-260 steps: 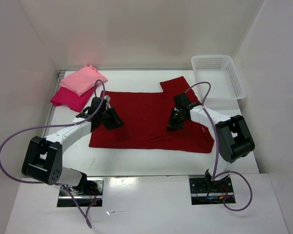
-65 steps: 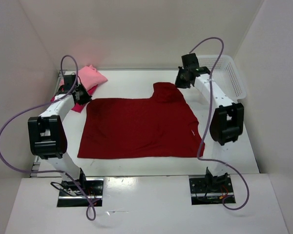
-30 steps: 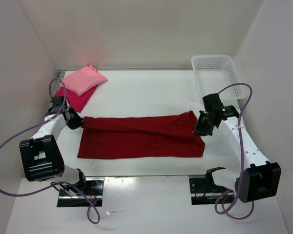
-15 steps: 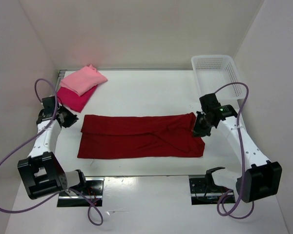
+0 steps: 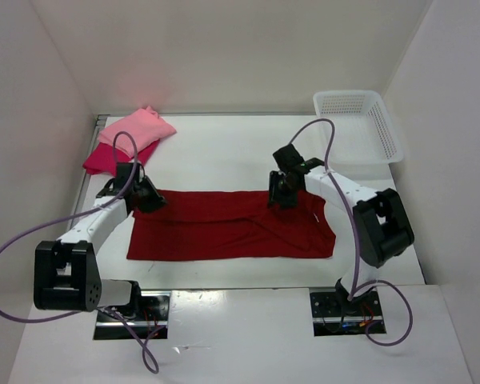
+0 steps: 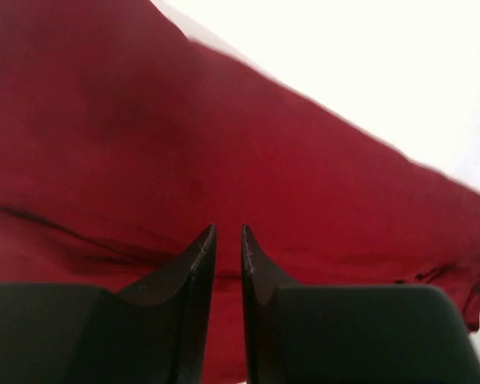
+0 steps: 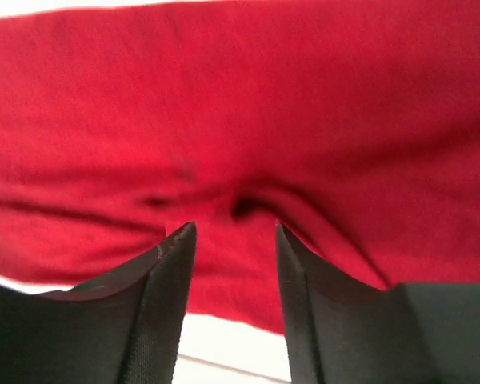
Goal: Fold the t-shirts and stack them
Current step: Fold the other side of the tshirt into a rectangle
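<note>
The dark maroon t-shirt point(image 5: 224, 228) lies flat on the table as a long band, its far half folded over toward the near edge. My left gripper point(image 5: 150, 197) hovers over the band's far left corner, its jaws a narrow slit apart with nothing between them point(image 6: 228, 230); maroon cloth point(image 6: 248, 144) fills that view. My right gripper point(image 5: 278, 198) is over the far edge right of the middle, open and empty point(image 7: 230, 228), above a crease in the cloth point(image 7: 248, 204). The light pink t-shirt point(image 5: 138, 128) lies folded on the crimson-magenta t-shirt point(image 5: 106, 162) at the back left.
A white mesh basket point(image 5: 348, 97) stands at the back right corner. White walls close in the table on the left, back and right. Purple cables loop from both arms, and the arm bases sit at the near edge.
Both grippers have let go of the maroon shirt's ends, and the right one has opened. The left one swung out left and came back over the corner. The right one moved left along the far edge.
</note>
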Robot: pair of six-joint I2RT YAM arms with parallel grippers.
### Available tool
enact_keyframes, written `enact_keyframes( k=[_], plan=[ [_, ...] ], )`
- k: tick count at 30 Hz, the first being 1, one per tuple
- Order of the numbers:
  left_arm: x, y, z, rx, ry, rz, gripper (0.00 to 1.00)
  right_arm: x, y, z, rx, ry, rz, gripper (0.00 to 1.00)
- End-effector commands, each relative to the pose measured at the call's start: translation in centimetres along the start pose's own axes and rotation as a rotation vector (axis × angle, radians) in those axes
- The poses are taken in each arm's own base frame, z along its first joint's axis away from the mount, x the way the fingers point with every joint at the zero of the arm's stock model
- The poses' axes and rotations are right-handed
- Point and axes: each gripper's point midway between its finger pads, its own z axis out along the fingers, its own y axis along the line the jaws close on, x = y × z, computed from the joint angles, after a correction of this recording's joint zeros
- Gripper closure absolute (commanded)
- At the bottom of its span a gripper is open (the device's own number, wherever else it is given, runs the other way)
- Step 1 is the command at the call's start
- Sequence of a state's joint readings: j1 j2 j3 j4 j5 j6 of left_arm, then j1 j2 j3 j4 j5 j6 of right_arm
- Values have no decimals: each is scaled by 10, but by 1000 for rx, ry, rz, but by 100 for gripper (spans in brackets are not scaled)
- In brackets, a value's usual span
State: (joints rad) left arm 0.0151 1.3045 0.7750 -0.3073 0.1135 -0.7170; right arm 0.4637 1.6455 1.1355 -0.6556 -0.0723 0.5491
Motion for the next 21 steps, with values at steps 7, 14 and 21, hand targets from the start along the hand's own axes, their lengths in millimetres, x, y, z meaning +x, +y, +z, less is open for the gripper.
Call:
enact_keyframes(
  k=[7, 14, 21],
  plan=[
    [13, 0, 12, -13, 6, 3, 75, -32, 19, 30, 32, -104, -94, 44],
    [21, 1, 17, -9, 26, 9, 75, -12, 26, 23, 29, -64, -109, 75],
    [11, -10, 16, 18, 7, 12, 75, 55, 27, 5, -6, 98, -150, 94]
  ],
)
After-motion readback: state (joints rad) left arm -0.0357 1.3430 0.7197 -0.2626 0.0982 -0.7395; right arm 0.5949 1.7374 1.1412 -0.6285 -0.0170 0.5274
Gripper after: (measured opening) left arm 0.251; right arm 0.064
